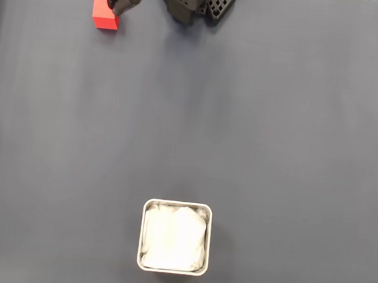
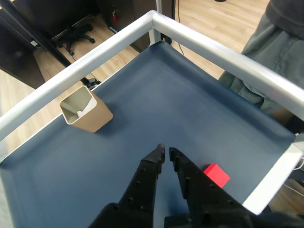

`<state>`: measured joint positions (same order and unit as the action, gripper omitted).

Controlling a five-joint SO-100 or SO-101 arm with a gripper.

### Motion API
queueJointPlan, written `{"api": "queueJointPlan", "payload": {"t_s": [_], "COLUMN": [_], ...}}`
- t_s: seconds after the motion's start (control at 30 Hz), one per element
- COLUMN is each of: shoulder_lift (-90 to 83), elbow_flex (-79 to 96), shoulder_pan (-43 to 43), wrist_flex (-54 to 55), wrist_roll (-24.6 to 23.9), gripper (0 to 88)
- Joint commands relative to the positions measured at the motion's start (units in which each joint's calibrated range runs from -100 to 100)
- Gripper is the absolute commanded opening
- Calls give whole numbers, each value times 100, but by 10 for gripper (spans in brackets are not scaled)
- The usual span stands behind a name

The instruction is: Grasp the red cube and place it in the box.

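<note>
The small bright red matte cube (image 2: 216, 175) lay on the dark blue-grey table mat (image 2: 180, 109) just to the right of the black two-finger gripper (image 2: 166, 152) in the wrist view, close to the pale metal frame rail (image 2: 273, 178) at the mat's edge. In the fixed view the same cube (image 1: 105, 13) sat near the top left of the mat, with the gripper (image 1: 112, 3) at its upper right corner; whether a fingertip touched the cube could not be told from that view.

The fingers were nearly pressed together, with only a thin gap between the tips, and nothing was held between them. The cube stood outside the fingers, not between them.

Judged from this layout, the step in hand was the approach to the grasp; the cube was not yet gripped. The next move would call for spreading the fingers wider than the cube, shifting the gripper sideways over the cube, and lowering it so that one finger stood on each side before closing.

Farther off, the small square beige box (image 1: 175, 237) with rounded corners and white paper-like lining stood well apart from the cube, near the opposite edge of the mat. In the wrist view it (image 2: 86, 109) stood upright beside the far rail, its opening upward.
</note>
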<state>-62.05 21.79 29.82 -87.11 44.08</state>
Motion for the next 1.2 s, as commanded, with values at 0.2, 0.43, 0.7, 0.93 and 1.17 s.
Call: {"api": "queueJointPlan", "payload": {"t_s": [0.2, 0.43, 0.7, 0.93, 1.17], "shoulder_lift": [-441, -545, -606, -658, -641], "elbow_flex": [266, 357, 503, 677, 896], "shoulder_pan": [505, 818, 1166, 1407, 1762], "wrist_flex": [-166, -428, -510, -584, -584], "wrist_roll": [0, -15, -24, -73, -39], "gripper": [0, 0, 0, 0, 0]}}
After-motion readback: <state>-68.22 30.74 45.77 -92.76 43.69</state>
